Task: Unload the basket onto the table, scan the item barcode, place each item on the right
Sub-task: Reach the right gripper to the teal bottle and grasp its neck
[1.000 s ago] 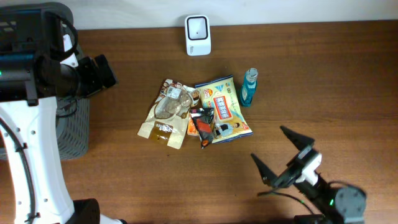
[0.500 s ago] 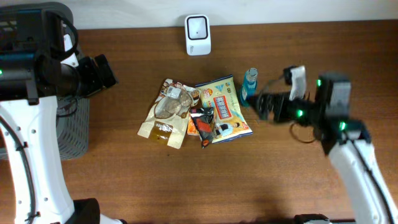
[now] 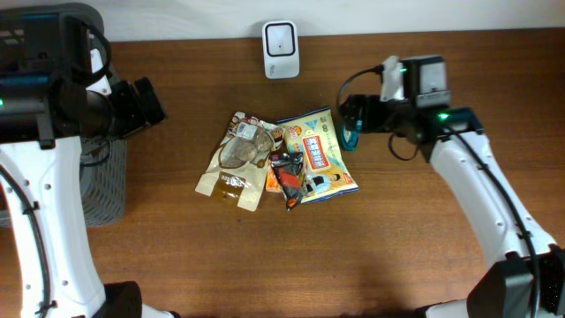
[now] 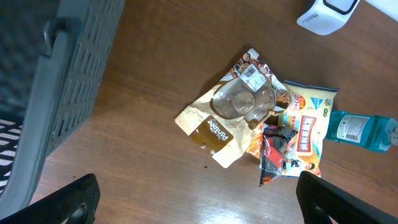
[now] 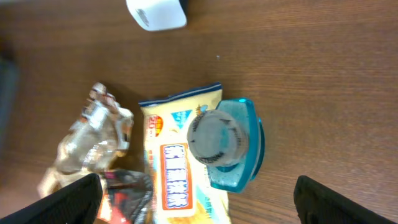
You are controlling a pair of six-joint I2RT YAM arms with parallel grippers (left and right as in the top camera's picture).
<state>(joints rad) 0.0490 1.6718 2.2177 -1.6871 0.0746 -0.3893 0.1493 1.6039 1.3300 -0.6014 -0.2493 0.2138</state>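
Observation:
A white barcode scanner (image 3: 281,38) stands at the table's far edge. In the middle lie a brown snack pouch (image 3: 234,163), a yellow snack bag (image 3: 316,155), a small dark packet (image 3: 287,174) and a blue bottle (image 3: 350,137). My right gripper (image 3: 353,113) hovers open above the bottle. In the right wrist view the bottle's grey cap (image 5: 217,138) sits between and beyond the open fingers (image 5: 73,199), untouched. My left gripper (image 4: 199,208) is open and empty, high over the table left of the pile; the pouch (image 4: 233,118) and bottle (image 4: 360,129) lie below it.
A grey mesh basket (image 3: 101,181) stands on the table's left side, also filling the left side of the left wrist view as basket wall (image 4: 56,81). The scanner (image 5: 157,12) sits beyond the bottle. Bare wood lies to the right and front.
My right arm swung from the near right corner up and leftward, ending over the blue bottle. The left arm and the items have not moved.

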